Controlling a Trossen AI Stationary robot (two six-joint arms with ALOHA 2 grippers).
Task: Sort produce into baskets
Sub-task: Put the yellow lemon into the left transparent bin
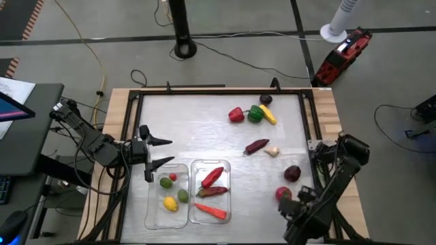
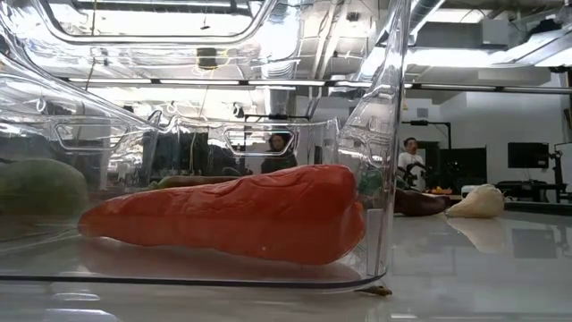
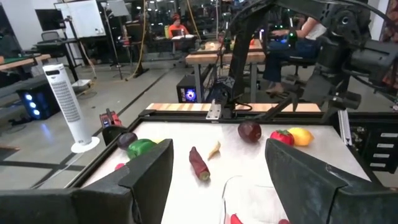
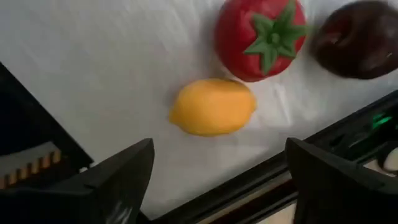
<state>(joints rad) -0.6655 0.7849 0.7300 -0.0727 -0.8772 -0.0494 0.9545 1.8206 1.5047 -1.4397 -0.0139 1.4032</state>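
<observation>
Two clear bins stand side by side at the table's near edge. The left bin (image 1: 167,196) holds a lemon and green pieces. The right bin (image 1: 211,192) holds red chillies and an orange carrot (image 2: 232,215). My left gripper (image 1: 161,152) is open and empty above the left bin's far left corner. My right gripper (image 4: 217,186) is open and empty at the near right, above a lemon (image 4: 212,107). Beside the lemon lie a tomato (image 4: 261,37) and a dark apple (image 4: 360,37). Loose on the table are a purple eggplant (image 1: 256,145), a white garlic piece (image 1: 272,152) and red (image 1: 236,114), green (image 1: 255,113) and yellow (image 1: 268,114) peppers.
A dark round piece (image 1: 266,99) lies at the far right, by the raised black frame (image 1: 218,92) that rims the table. Bare white surface spans the table's far left and middle. People and workbenches show in the room beyond.
</observation>
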